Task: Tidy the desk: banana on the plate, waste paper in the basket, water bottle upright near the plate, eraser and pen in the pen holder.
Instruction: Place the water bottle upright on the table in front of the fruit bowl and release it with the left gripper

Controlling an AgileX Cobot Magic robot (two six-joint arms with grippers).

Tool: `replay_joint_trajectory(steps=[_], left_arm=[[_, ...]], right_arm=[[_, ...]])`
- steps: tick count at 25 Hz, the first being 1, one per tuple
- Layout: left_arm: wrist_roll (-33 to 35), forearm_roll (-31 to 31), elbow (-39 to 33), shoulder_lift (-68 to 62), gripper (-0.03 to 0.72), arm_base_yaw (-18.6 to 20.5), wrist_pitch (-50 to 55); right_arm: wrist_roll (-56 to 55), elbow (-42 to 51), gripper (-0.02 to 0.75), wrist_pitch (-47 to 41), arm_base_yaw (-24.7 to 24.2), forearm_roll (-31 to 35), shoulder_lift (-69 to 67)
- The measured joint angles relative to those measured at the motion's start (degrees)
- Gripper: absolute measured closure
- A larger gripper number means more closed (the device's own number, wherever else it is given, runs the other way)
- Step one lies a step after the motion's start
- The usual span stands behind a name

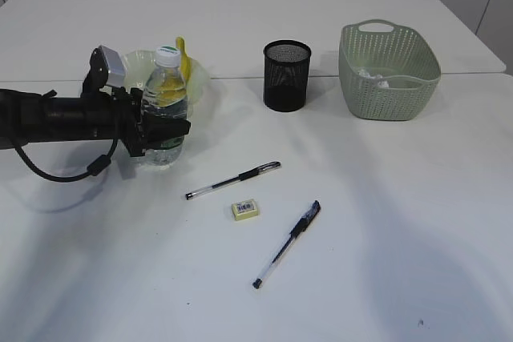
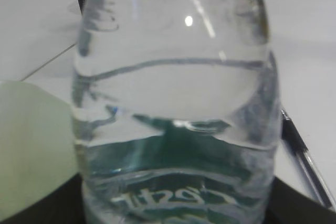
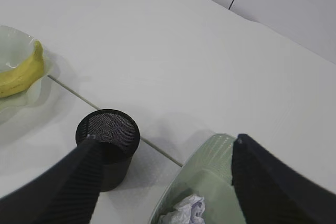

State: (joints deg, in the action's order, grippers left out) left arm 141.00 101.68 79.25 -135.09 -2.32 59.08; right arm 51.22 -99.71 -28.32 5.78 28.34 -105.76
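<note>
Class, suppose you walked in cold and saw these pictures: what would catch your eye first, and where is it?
First, the left end effector closed around the upright water bottle at the table's left, just in front of the plate holding the banana. Next, two pens and an eraser lying loose mid-table, with the black mesh pen holder and green basket behind them.

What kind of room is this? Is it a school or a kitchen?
Probably neither: it looks like a robot lab's test desk. A plain white table holds desk things: a black mesh pen holder, a black-capped clear pen and a sage-green plastic basket, while a black robot hand grips a clear water bottle.
</note>
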Motion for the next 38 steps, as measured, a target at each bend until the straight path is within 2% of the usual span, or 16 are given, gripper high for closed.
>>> replay_joint_trajectory(steps=[13, 23, 38], left_arm=[[0.00, -0.63, 2.81, 0.00, 0.309, 0.00, -1.93], [0.00, 0.15, 2.93, -1.23, 0.309, -2.23, -1.63], [-0.95, 0.15, 2.93, -1.46, 0.309, -2.25, -0.70]], right_arm=[[0.00, 0.00, 0.166, 0.41, 0.00, -0.03, 0.00], [0.00, 0.00, 0.166, 0.54, 0.00, -0.03, 0.00], [0.00, 0.00, 0.166, 0.67, 0.00, -0.25, 0.00]])
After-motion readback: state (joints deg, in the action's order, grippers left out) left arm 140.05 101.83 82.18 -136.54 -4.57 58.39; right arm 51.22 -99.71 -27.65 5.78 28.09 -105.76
